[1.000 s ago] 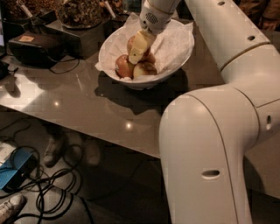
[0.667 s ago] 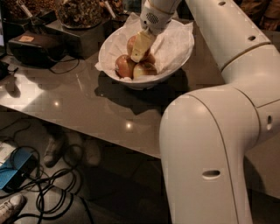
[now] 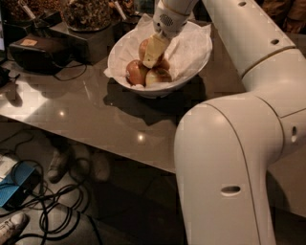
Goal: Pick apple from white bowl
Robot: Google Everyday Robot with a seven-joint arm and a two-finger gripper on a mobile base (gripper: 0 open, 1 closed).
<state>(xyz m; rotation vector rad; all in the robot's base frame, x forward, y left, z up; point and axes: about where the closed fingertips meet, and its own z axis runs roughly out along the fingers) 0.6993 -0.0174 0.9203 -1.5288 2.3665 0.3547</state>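
The white bowl (image 3: 191,72), lined with crinkled white paper, stands on the grey table toward the back. Three apples lie in its left half, and a fourth just right of my gripper, partly hidden. A mostly red apple (image 3: 142,48) sits at the back, partly hidden by my gripper. Another reddish apple (image 3: 136,72) lies at the front left, and one with yellow-green patches (image 3: 158,76) at the front. My gripper (image 3: 153,51) reaches down into the bowl from above and rests against the back apple, just over the two front ones.
Dark containers of nuts (image 3: 88,12) stand behind the bowl at the left. A black box (image 3: 36,48) with a cable sits on the table's left end. My white arm (image 3: 229,143) fills the right side. Cables (image 3: 52,210) and a blue device (image 3: 16,184) lie on the floor below the table edge.
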